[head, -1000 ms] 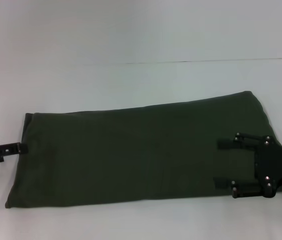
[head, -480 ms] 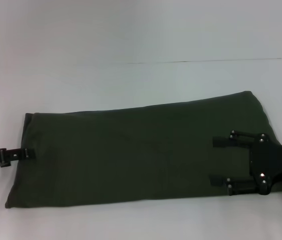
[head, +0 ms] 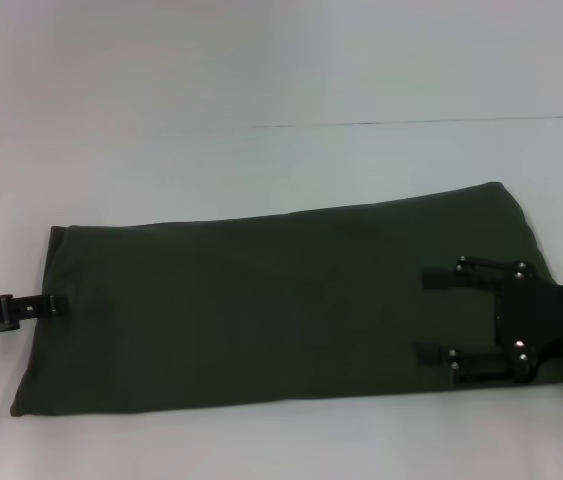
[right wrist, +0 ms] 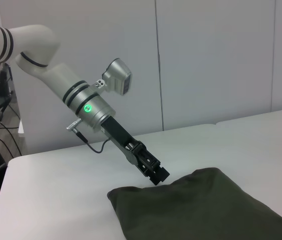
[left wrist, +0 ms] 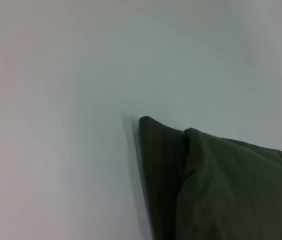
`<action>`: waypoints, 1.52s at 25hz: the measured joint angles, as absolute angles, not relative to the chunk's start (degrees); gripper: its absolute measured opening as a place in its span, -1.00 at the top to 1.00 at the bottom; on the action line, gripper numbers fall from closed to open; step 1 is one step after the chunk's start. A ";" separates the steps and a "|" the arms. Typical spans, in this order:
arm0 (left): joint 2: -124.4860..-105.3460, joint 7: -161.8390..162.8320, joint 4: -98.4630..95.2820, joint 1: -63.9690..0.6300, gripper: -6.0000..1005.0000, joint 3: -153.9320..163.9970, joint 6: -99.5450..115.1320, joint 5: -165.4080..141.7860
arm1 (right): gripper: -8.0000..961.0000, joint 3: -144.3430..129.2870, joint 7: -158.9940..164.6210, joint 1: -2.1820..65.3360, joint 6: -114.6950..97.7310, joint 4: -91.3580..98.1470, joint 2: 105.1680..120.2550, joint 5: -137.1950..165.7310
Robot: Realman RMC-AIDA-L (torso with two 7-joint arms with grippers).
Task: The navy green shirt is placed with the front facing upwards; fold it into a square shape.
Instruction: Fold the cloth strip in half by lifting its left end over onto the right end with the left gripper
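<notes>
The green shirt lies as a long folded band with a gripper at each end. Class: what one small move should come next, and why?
Probably the left gripper should pinch the end edge it meets. The navy green shirt is a long band on the table, not yet a square, so an end must be carried across. The right gripper hangs open over the other end; I cannot tell if it touches the cloth.

The navy green shirt (head: 281,305) is seen folded into a long band, laid flat across the lower half of the head view from nine o'clock to three o'clock, its right end tilted up toward two o'clock. Only plain dark olive cloth is shown.
</notes>
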State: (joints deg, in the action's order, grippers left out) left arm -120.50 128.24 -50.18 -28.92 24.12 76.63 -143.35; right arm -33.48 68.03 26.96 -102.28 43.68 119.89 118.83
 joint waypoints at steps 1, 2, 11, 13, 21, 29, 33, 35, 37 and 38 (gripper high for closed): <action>-120.50 128.23 -50.18 -28.96 -0.87 24.14 76.61 -143.36 | -0.88 -33.48 68.05 27.00 -102.28 43.68 119.89 118.83; -120.50 128.23 -50.18 -29.01 -0.87 24.16 76.60 -143.36 | -0.88 -33.48 68.07 27.03 -102.28 43.68 119.88 118.83; -120.73 128.23 -50.18 -29.09 -0.86 26.00 76.04 -143.42 | -0.88 -33.48 68.33 27.33 -101.92 43.68 119.89 118.83; -120.77 128.23 -50.18 -29.12 -0.86 26.25 76.00 -143.43 | -0.88 -33.48 68.34 27.39 -101.91 43.68 119.88 118.83; -120.76 128.23 -49.73 -29.26 -0.87 26.50 75.15 -143.44 | -0.88 -33.48 68.51 27.62 -101.43 43.65 119.88 118.83; -120.76 128.23 -49.17 -29.78 -0.86 27.08 75.11 -143.44 | -0.88 -33.48 69.08 27.82 -101.00 43.51 119.88 118.83; -120.64 128.23 -48.33 -30.12 -0.86 27.50 75.12 -143.44 | -0.88 -33.48 69.08 27.88 -100.96 43.50 119.88 118.83; -120.60 128.23 -48.17 -30.16 -0.86 27.84 75.12 -143.41 | -0.88 -33.48 69.08 27.88 -100.96 43.50 119.88 118.83; -120.60 128.23 -48.16 -30.17 -0.86 27.95 75.13 -143.41 | -0.88 -33.48 69.08 27.86 -100.95 43.50 119.88 118.83; -120.61 128.23 -48.15 -30.21 -0.86 27.97 75.13 -143.41 | -0.88 -33.48 69.08 27.84 -100.93 43.50 119.88 118.83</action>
State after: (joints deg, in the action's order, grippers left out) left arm -120.61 128.23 -48.15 -30.21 27.97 75.13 -143.41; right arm -33.48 69.08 27.84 -100.93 43.50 119.88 118.83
